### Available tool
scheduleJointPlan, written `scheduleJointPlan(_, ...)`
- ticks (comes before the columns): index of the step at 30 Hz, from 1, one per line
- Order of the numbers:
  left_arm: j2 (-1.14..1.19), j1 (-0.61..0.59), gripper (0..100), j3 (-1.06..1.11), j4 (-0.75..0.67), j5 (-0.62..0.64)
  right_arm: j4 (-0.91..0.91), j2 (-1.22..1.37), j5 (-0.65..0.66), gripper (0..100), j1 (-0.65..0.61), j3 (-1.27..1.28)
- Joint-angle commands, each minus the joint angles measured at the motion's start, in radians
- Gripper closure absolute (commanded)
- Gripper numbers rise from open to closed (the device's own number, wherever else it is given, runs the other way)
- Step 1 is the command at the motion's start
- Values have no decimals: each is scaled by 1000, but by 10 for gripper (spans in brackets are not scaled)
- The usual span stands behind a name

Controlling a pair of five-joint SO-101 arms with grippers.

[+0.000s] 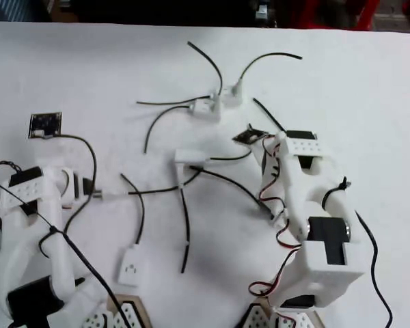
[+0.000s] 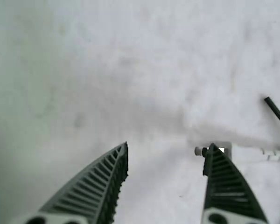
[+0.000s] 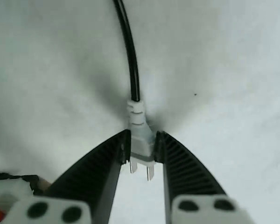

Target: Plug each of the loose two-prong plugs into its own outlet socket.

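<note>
The right gripper (image 3: 142, 161) is pinching a two-prong plug (image 3: 141, 140) near the white block (image 1: 190, 157). The left gripper (image 2: 169, 147) is hanging spread, farther from it. Success is depending on squaring prongs to slots.

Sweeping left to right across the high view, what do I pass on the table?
From the left: small black board → left gripper, open → white socket → white block → right gripper, shut on a plug. The joined pair farther back sits well behind the block, so I left it out.
</note>
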Motion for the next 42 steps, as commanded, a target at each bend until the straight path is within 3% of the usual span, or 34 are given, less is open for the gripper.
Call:
scheduleJointPlan(1,-45,-8,740,2,-15,5,56,2,3,918,-13,5)
scheduleJointPlan(9,-45,-8,740,6,-15,5,140,-4,-2,922,-59,5)
scheduleJointPlan(18,-48,-8,740,12,-23,5,151,4,-98,917,-156,28)
scheduleJointPlan(24,-48,-8,740,12,-23,5,151,4,-164,861,-213,54)
scheduleJointPlan(33,-48,-8,740,12,-23,5,131,-4,-173,981,-274,81)
scheduleJointPlan(42,-47,-8,740,12,-23,5,117,-188,-175,981,-249,28)
